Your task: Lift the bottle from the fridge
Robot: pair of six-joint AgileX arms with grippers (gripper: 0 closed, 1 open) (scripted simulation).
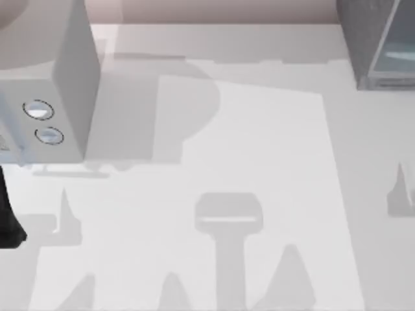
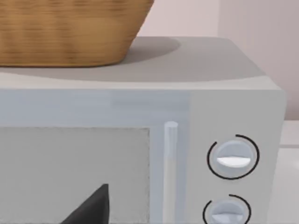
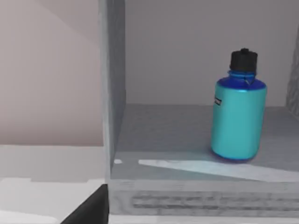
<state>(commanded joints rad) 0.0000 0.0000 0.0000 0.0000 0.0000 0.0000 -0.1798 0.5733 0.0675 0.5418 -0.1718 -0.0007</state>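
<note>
The blue bottle (image 3: pixel 238 119) with a round black cap stands upright on the grey floor of the fridge (image 3: pixel 112 93), toward one side of the compartment, with nothing touching it. In the top view the fridge (image 1: pixel 364 45) is the grey box at the back right corner, with its pale bluish panel (image 1: pixel 397 48) beside it. A black part of my right gripper (image 3: pixel 89 209) shows at the edge of the right wrist view, in front of the fridge's sill and well short of the bottle. My left gripper (image 2: pixel 92 208) hangs in front of the microwave's window.
A grey microwave (image 1: pixel 61 78) with two round dials (image 1: pixel 43 122) stands at the back left, and a woven basket (image 2: pixel 70 32) sits on top of it. My left arm (image 1: pixel 9 220) is at the table's left edge. The white tabletop (image 1: pixel 259 162) lies between microwave and fridge.
</note>
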